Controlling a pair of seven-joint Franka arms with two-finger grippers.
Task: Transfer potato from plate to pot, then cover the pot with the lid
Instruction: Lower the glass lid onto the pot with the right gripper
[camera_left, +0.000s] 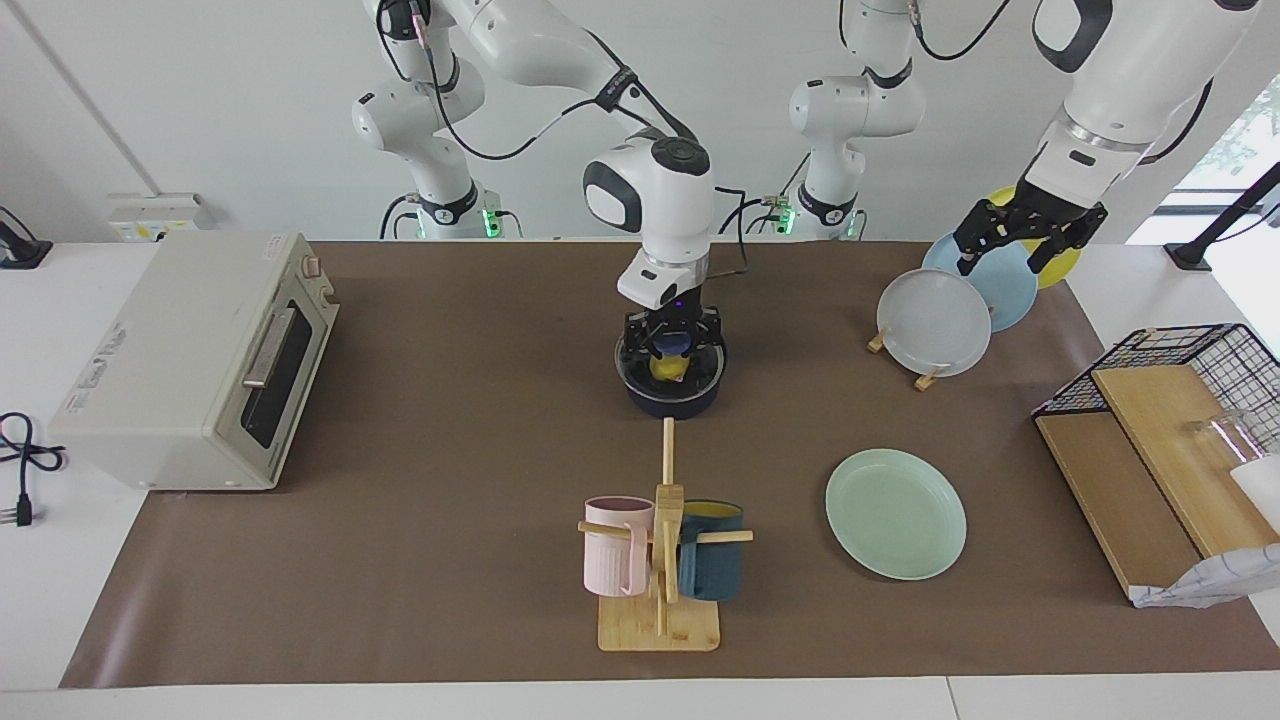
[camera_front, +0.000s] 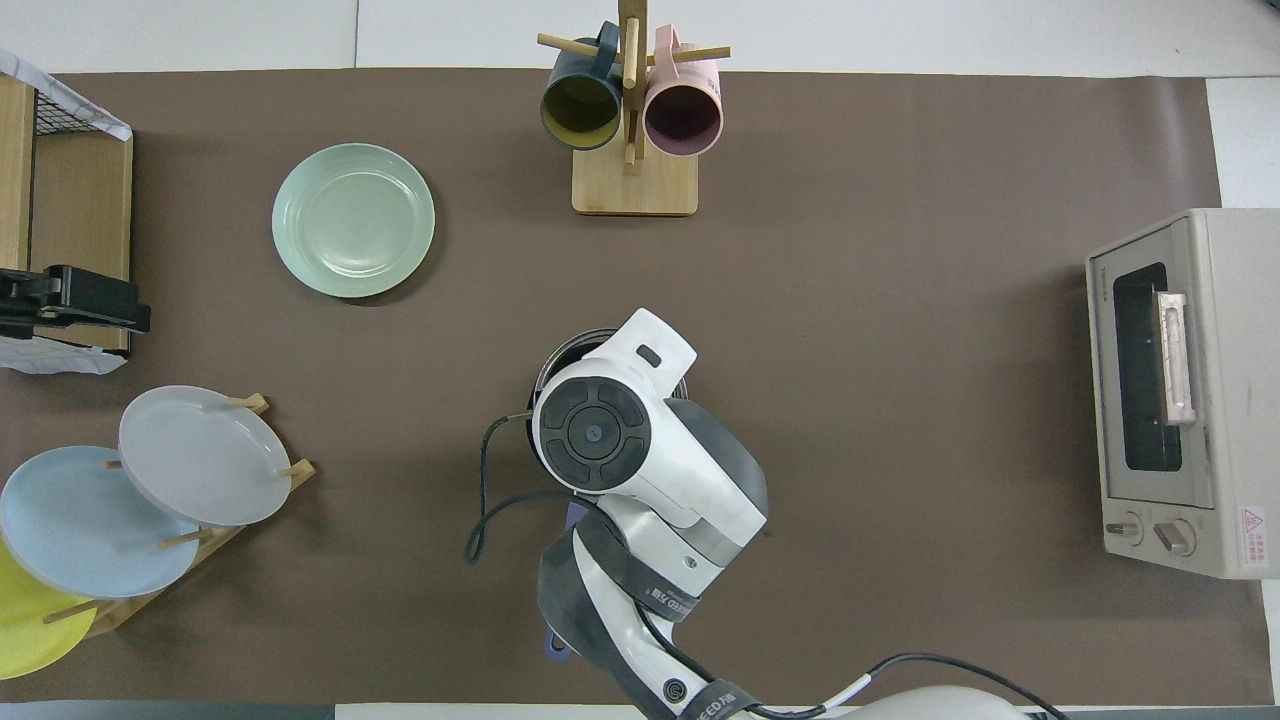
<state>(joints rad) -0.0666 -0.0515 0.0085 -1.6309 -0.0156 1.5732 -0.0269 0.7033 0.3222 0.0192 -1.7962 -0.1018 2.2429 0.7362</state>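
The dark navy pot (camera_left: 672, 402) stands mid-table with the yellow potato (camera_left: 667, 368) inside it. My right gripper (camera_left: 670, 345) comes straight down over the pot and is shut on the blue knob of the glass lid (camera_left: 708, 365), which lies at the pot's rim. In the overhead view the right arm covers the pot except a bit of rim (camera_front: 558, 352). The mint-green plate (camera_left: 895, 513) (camera_front: 353, 220) lies bare, farther from the robots, toward the left arm's end. My left gripper (camera_left: 1030, 235) waits open over the plate rack.
A rack of upright grey, light blue and yellow plates (camera_left: 935, 322) stands toward the left arm's end. A mug tree (camera_left: 660, 550) stands farther from the robots than the pot. A toaster oven (camera_left: 190, 360) and a wire basket with boards (camera_left: 1180, 420) stand at the table's ends.
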